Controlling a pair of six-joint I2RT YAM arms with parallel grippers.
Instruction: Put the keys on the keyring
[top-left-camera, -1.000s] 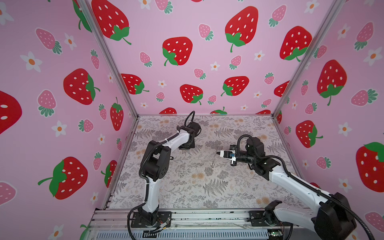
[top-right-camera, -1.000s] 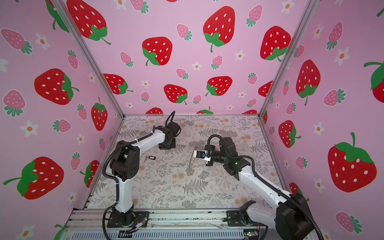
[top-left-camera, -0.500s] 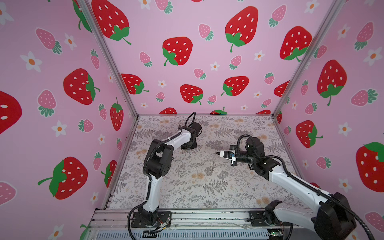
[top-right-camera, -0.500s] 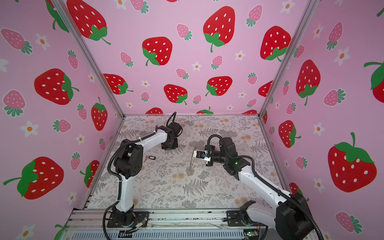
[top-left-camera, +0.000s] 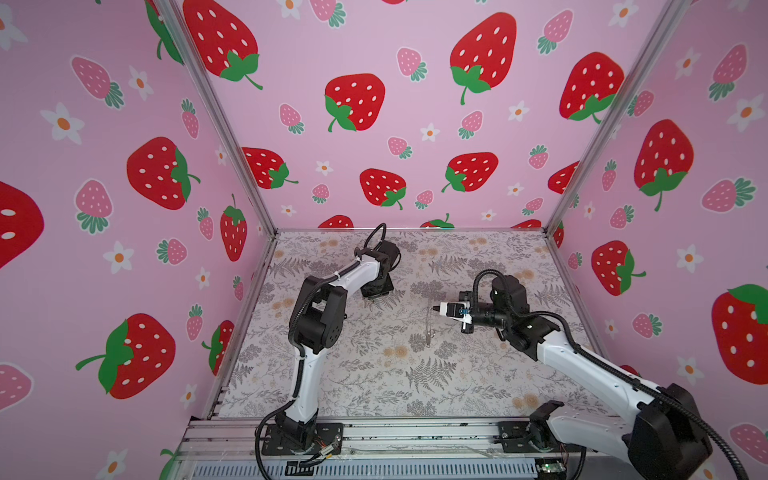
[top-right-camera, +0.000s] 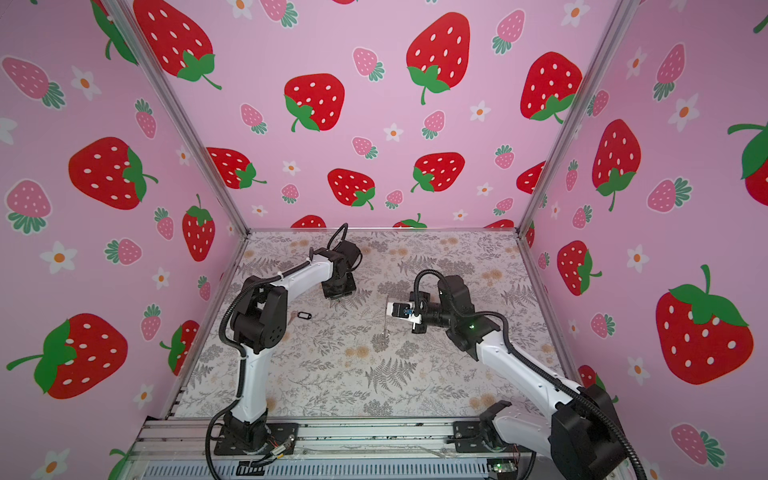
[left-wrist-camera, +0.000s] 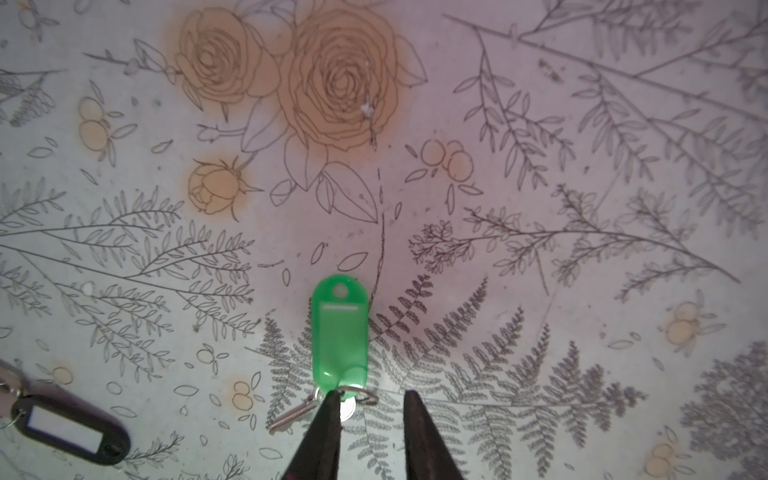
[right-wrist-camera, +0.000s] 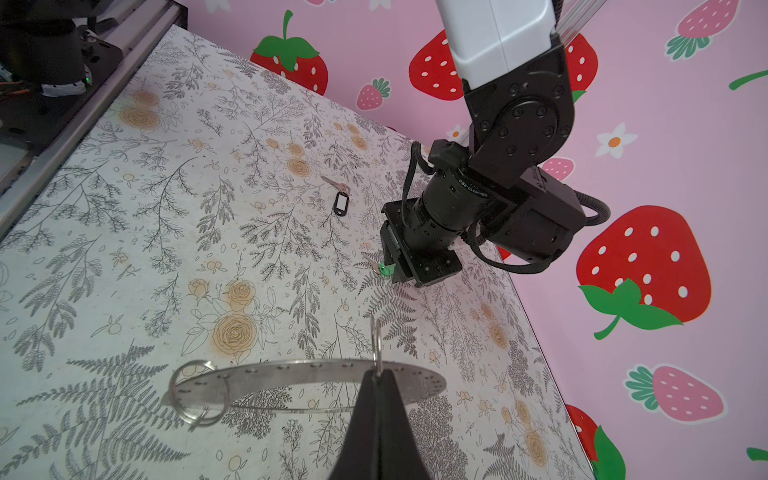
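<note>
The green key (left-wrist-camera: 340, 332) lies flat on the floral table with a small metal key and a wire loop at its near end. My left gripper (left-wrist-camera: 372, 397) stands open just over that end, one fingertip (left-wrist-camera: 332, 401) on the loop. The black key (left-wrist-camera: 70, 430) with a pale centre lies apart, beside the left arm (top-right-camera: 304, 316). My right gripper (right-wrist-camera: 378, 376) is shut on the rim of the keyring (right-wrist-camera: 291, 372), a flat grey metal ring with edge holes and wire loops, held off the table. In both top views the keyring (top-left-camera: 429, 322) hangs edge-on from the right gripper (top-left-camera: 434, 308).
The left arm (top-left-camera: 320, 316) bends over the left middle of the table and hides the black key in a top view. Pink strawberry walls close in the table on three sides. An aluminium rail (top-left-camera: 415, 436) runs along the front edge.
My left gripper has gone from shut to open over the green key, and the left arm's elbow has shifted slightly right. The right arm has not moved, but the keyring has swung from slanted to straight in its grip.
</note>
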